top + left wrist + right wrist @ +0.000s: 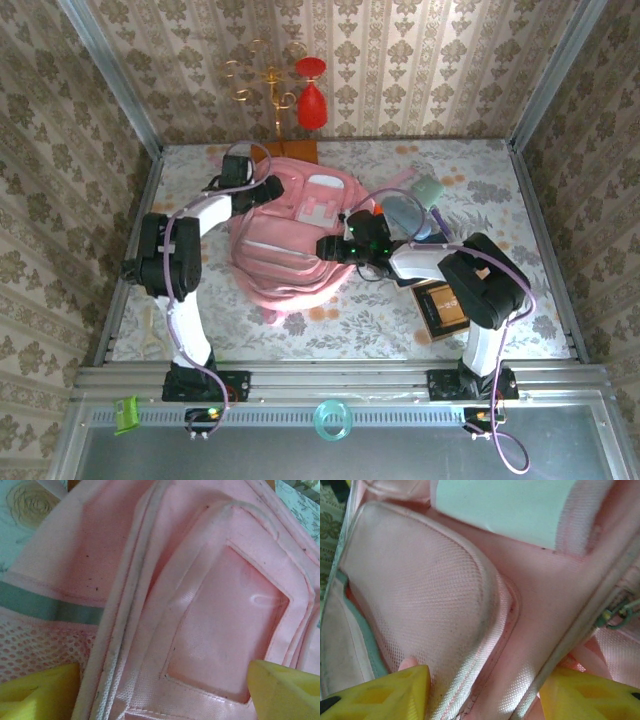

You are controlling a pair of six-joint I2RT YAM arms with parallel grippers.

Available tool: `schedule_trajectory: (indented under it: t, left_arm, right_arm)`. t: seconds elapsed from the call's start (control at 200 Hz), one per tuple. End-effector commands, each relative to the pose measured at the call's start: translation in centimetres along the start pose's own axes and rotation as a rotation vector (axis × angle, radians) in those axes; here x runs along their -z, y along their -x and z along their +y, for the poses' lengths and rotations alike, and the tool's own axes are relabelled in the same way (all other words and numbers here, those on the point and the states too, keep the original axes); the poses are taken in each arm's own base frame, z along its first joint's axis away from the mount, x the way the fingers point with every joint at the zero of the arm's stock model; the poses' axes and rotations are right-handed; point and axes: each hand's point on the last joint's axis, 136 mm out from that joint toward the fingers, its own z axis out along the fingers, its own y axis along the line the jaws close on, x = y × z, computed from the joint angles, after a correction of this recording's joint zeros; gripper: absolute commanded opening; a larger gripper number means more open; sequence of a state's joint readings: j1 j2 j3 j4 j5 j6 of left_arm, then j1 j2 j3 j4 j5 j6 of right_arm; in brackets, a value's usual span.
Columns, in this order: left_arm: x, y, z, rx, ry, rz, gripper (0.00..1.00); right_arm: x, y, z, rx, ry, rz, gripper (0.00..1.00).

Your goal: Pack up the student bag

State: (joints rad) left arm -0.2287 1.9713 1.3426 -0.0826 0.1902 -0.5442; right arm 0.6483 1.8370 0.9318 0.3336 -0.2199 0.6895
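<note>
Student bag [285, 255] shows padded mesh [420, 590] at right wrist.

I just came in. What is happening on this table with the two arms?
Two robot arms are at the pink student bag, which lies in the middle of the table. The left gripper hangs open over a framed pocket on its front. The right gripper is at the bag's other side with a padded edge between its fingers; whether it pinches it already, I cannot tell. Neither carries an item to pack.
</note>
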Motion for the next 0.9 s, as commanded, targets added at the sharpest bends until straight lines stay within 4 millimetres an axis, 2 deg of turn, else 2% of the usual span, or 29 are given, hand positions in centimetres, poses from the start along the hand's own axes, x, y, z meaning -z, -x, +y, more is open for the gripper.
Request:
schedule_trajectory:
  t: [0.0, 0.165, 0.32, 0.38, 0.425, 0.54, 0.6, 0.655, 0.77, 0.895]
  left_arm:
    - [0.5, 1.0, -2.4, -0.027, -0.075, 0.031, 0.86]
    - [2.4, 3.4, 1.8, 0.000, 0.032, -0.033, 0.87]
    - [5.3, 5.3, 6.0, 0.037, 0.136, -0.115, 0.89]
    - [6.3, 6.0, 7.1, 0.052, 0.151, -0.142, 0.89]
    - [6.9, 6.4, 7.7, 0.063, 0.151, -0.150, 0.90]
    - [8.1, 6.9, 8.9, 0.072, 0.178, -0.169, 0.91]
    - [8.9, 6.7, 8.8, 0.077, 0.184, -0.175, 0.92]
    - [9.9, 6.0, 8.0, 0.075, 0.167, -0.190, 0.92]
    - [11.3, 3.2, 5.1, 0.028, 0.120, -0.206, 0.91]
    - [11.1, -0.7, 3.0, 0.000, 0.086, -0.138, 0.91]
  right_arm:
    - [-1.9, 0.9, 7.0, 0.061, 0.184, -0.033, 0.59]
    - [-3.6, 0.7, 10.5, 0.098, 0.257, 0.002, 0.59]
    - [-3.6, -0.6, 13.9, 0.216, 0.344, 0.102, 0.62]
    - [-2.8, -1.0, 13.5, 0.267, 0.320, 0.121, 0.64]
    - [-2.1, -0.8, 12.3, 0.297, 0.284, 0.113, 0.65]
    - [-0.1, 0.2, 7.8, 0.320, 0.163, 0.106, 0.67]
    - [0.6, 0.2, 5.0, 0.302, 0.071, 0.127, 0.67]
    - [1.1, -0.7, 3.6, 0.312, 0.019, 0.171, 0.64]
    - [1.8, -4.0, 4.6, 0.367, 0.022, 0.236, 0.62]
    - [1.9, -6.9, 5.6, 0.382, 0.038, 0.321, 0.60]
